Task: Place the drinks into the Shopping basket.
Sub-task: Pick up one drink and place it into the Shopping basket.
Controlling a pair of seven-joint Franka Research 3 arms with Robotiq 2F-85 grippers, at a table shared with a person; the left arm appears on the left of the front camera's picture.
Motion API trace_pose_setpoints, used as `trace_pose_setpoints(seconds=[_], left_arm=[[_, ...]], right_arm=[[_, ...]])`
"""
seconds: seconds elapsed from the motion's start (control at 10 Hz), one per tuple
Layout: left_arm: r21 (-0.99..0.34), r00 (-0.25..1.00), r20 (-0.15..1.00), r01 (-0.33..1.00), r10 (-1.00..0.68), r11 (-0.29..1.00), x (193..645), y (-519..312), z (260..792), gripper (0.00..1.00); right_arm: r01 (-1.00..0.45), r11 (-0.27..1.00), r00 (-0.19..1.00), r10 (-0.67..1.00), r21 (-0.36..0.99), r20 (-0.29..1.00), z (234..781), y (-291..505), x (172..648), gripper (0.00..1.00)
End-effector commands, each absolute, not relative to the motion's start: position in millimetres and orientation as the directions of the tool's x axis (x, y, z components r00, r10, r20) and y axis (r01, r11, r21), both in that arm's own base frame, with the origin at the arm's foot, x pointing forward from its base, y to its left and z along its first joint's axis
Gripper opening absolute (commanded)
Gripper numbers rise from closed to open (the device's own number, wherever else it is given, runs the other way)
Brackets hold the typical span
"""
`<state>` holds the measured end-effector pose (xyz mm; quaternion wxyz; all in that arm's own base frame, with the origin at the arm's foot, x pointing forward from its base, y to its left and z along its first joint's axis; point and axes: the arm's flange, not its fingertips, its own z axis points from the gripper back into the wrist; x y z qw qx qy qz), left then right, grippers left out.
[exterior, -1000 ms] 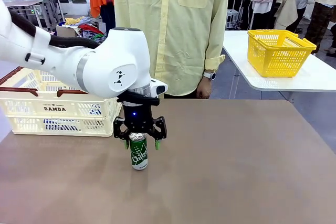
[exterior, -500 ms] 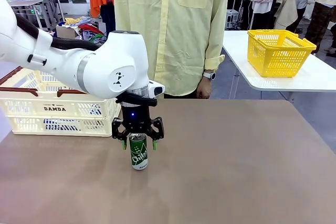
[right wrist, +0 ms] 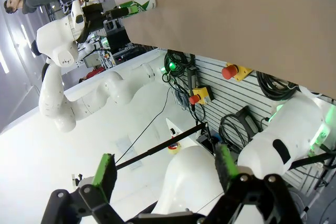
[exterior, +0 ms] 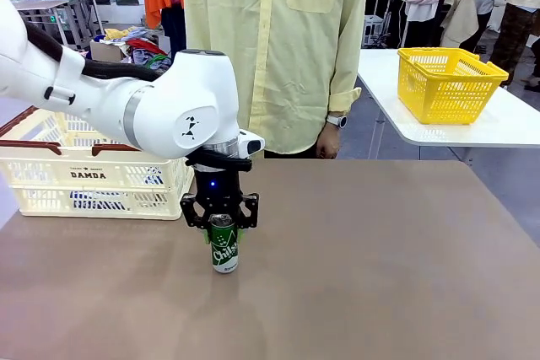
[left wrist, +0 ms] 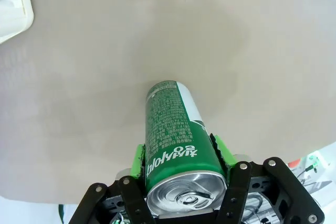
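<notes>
Now we see the left gripper [exterior: 223,227] come down from above over the green can [exterior: 224,245], its jaws clamped on the can's upper part. The can stands upright on the brown table [exterior: 380,259], left of the surface's middle and closer to its near edge than its far one. In the left wrist view we see the same can [left wrist: 177,142] between the green pads [left wrist: 137,159], both pads touching its sides just below the silver top, pull tab facing the camera; the can's foot rests on the table [left wrist: 105,51].

The Shopping basket [exterior: 89,176] sits at the far left corner of the surface, brown rim and handles up, "DAMDA" on the side facing us. We spot at least one blue-printed item through its slots but cannot tell what it is. A corner of the basket [left wrist: 13,6] shows at the top left of the left wrist view, well apart from the can.

The right gripper [right wrist: 165,177] has its fingers spread wide with nothing between them, pointing off the table toward the robot base. Far off in that view we see the can [right wrist: 137,5] in the left gripper.

A person in a yellow shirt [exterior: 278,48] stands at the far edge. A yellow mesh basket [exterior: 449,82] sits on a separate white table [exterior: 506,128] at right.
</notes>
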<state>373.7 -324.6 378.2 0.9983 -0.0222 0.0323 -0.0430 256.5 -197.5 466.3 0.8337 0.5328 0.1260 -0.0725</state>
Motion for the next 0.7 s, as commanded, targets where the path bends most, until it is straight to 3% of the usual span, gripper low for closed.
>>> trace_pose_setpoints(seconds=[0.0,0.3,0.6], left_arm=[[0.005,0.996,-0.065,0.065,-0.064,0.998,372.3,-328.6,374.2,0.00],[-0.007,0.995,-0.033,0.092,-0.092,0.996,381.5,-315.4,424.3,0.00],[-0.047,0.986,0.081,0.152,-0.148,0.987,407.8,-264.0,573.2,0.00]], right_arm=[[0.244,0.419,0.960,0.021,0.875,-0.278,469.1,-199.0,254.7,1.00],[0.244,0.419,0.960,0.021,0.875,-0.278,469.1,-199.0,254.7,1.00],[0.244,0.419,0.960,0.021,0.875,-0.278,469.1,-199.0,254.7,1.00]])
